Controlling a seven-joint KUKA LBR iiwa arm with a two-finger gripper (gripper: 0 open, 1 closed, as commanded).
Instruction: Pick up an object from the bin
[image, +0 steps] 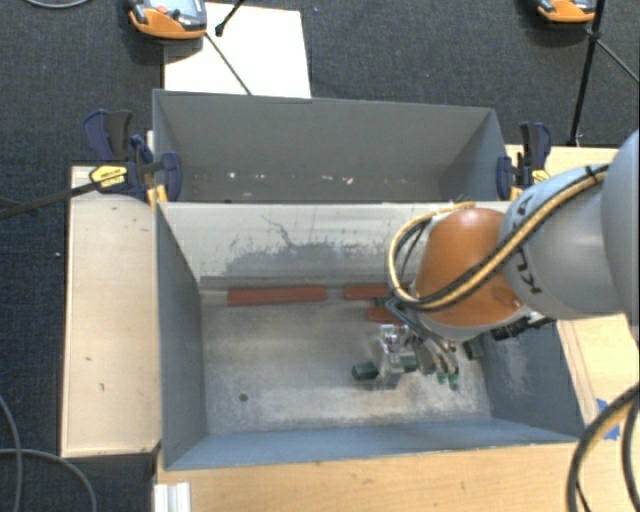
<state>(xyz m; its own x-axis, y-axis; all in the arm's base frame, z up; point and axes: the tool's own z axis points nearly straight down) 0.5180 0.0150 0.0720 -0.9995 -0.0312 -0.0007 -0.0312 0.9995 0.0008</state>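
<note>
Arm (585, 245) enters from 3 o'clock, orange wrist cover (462, 268) uppermost. Gripper (398, 362) hangs below it toward 7 o'clock, apparently pointing steeply down.

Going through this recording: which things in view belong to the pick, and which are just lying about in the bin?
Belong to the job:
- end effector, low over the floor, right of centre
- small dark blocky object close beside it; contact unclear
- grey metal bin

Just lying about:
- long reddish-brown flat strip by the back wall
- shorter reddish-brown strip next to it, partly behind the arm
</note>
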